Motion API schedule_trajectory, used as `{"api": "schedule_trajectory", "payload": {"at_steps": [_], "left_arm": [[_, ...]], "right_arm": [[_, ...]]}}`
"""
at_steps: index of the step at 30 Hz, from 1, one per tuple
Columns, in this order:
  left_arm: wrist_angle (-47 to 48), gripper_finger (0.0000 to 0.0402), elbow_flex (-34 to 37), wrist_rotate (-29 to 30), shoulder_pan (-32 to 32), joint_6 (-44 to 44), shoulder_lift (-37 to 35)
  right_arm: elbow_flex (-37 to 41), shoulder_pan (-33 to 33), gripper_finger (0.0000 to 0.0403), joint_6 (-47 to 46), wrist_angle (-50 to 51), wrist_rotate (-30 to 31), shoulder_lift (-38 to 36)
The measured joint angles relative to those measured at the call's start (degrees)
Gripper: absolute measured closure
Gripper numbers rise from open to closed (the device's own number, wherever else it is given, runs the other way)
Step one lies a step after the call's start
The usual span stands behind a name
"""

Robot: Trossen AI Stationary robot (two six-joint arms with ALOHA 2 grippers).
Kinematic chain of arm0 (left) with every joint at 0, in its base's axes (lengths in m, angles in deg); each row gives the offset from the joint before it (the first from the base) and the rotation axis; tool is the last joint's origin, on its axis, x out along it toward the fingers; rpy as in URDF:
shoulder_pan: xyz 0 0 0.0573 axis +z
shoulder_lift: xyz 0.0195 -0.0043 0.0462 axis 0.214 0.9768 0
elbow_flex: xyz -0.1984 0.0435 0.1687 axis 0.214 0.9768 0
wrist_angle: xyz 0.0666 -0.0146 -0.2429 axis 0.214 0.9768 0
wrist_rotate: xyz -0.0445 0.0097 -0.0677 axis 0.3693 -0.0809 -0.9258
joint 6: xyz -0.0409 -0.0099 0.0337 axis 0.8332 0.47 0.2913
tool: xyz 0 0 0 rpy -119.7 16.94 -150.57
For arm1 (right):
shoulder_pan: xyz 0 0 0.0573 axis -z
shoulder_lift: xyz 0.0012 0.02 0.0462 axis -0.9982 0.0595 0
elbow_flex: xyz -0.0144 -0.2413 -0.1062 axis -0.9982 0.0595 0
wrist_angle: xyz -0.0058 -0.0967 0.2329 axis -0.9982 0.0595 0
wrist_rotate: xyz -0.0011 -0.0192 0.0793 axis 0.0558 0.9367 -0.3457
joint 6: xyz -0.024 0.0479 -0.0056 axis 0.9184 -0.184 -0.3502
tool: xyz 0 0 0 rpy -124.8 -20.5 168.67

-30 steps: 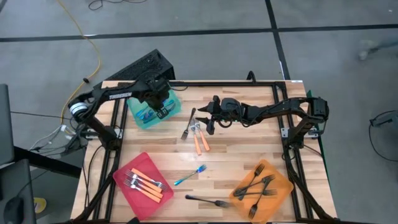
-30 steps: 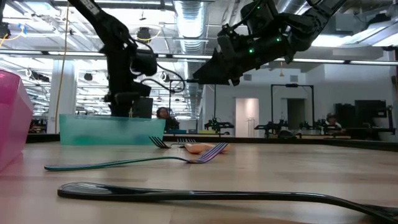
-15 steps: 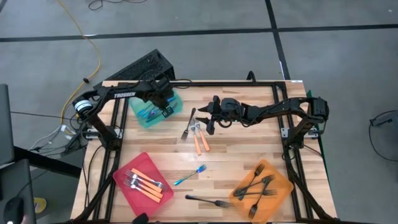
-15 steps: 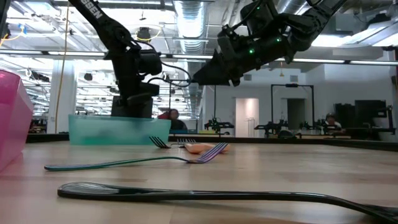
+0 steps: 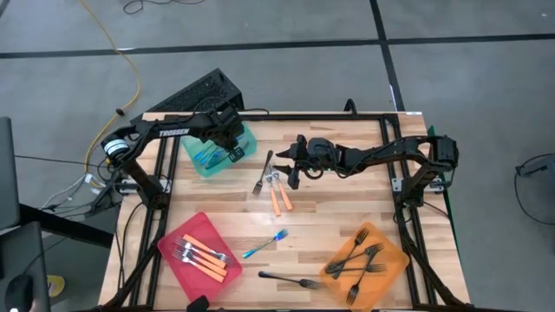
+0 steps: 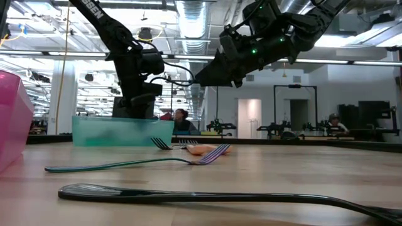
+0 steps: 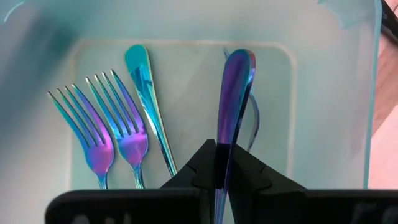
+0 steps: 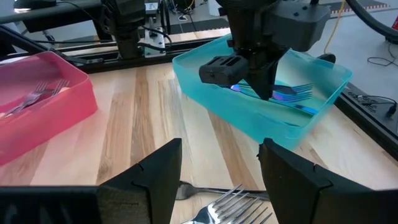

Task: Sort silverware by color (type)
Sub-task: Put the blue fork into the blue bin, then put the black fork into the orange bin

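Table: pale wood planks, smooth, faintly glossy. Teal tray, red tray and orange tray: translucent plastic with a soft sheen. Blue forks: polished metal with an iridescent blue-violet finish. Black fork: dark and glossy. Orange-handled forks: matt handles, bright metal tines.

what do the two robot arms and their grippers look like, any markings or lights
Both arms are matte black with jointed, tubular links. The left arm carries white TROSSEN lettering along its link, and a white-and-grey round joint at its elbow. The right arm shows small green lights on its wrist housing in the low view. The right gripper has two broad, angular black fingers; the left gripper has narrower wedge-shaped ones.
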Motion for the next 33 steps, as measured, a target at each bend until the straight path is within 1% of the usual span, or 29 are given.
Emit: {"api": "schedule_trajectory", "payload": {"at_steps": [6, 8, 11, 17, 20, 22, 27, 29, 33], "left_arm": [[0.33, 0.0387, 0.0, 0.39, -0.11, -1.13, 0.0], [0.34, 0.0379, 0.0, -0.23, -0.21, -2.4, 0.0], [0.46, 0.0351, 0.0, -0.82, -0.8, -3.65, 0.0], [0.37, 0.0271, 0.0, 0.29, -1.83, -3.48, 0.0], [0.68, 0.0246, 0.0, 0.82, -1.82, -2.5, -0.18], [1.43, 0.0239, 0.02, -0.03, -1.77, -2.02, -1.06], [1.86, 0.0237, 0.02, -2.86, -1.89, -0.16, -6.34], [1.96, 0.0237, 0.02, -4.34, -2.04, 0.86, -9.37], [2.07, 0.0237, 0.02, -7.03, -3.58, 3.03, -16.26]], "right_arm": [[0.0, 0.0, 0.0169, -0.01, 0.0, -0.01, 0.0], [0.0, 0.0, 0.0169, -0.01, 0.04, -0.03, 0.0], [0.0, 0.0, 0.0169, -0.01, 0.65, -0.04, 0.0], [0.0, 0.0, 0.0169, -0.1, 1.62, -0.08, 0.0], [0.0, 0.0, 0.0169, -0.19, 1.66, -0.08, 0.0], [0.0, 0.0, 0.0169, -1.18, 1.68, -0.04, 0.0], [0.0, -0.03, 0.0169, -4.47, 2.92, 1.13, 0.0], [0.0, -0.49, 0.0169, -6.16, 3.34, 3.55, 0.0], [0.0, -2.49, 0.0169, -6.17, 5.39, 7.83, 0.0]]}}
